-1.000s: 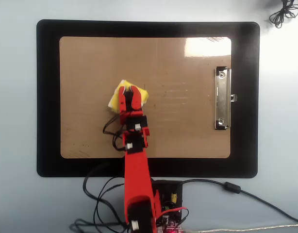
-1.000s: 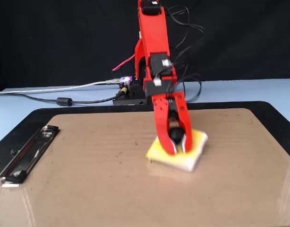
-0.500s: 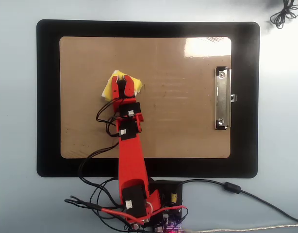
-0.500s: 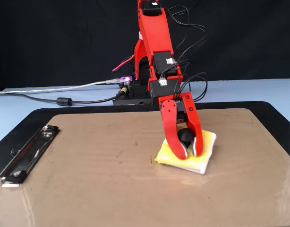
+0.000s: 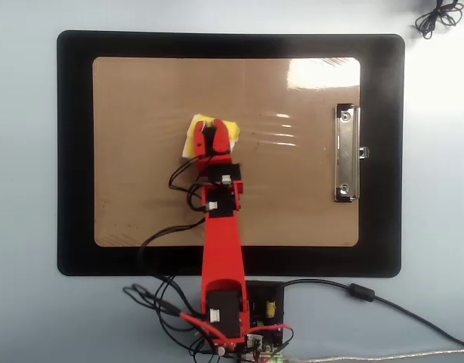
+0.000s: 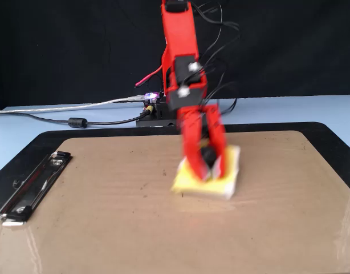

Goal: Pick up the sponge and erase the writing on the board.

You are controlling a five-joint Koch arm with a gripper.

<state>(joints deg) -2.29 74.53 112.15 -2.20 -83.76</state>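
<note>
The yellow sponge (image 5: 194,138) lies on the tan board (image 5: 141,98), left of the board's middle in the overhead view. My red gripper (image 5: 213,134) reaches down onto it, and its jaws stand on either side of the black knob. In the fixed view the gripper (image 6: 204,168) is motion-blurred, the knob shows between the fingers, and the sponge (image 6: 223,181) rests on or just above the board (image 6: 106,217). No clear writing shows on the board, only a few faint specks.
The silver clip (image 5: 347,151) sits at the board's right edge in the overhead view and at the left in the fixed view (image 6: 29,188). A black mat (image 5: 73,151) lies under the board. The arm's base and cables (image 5: 262,310) are at the near edge.
</note>
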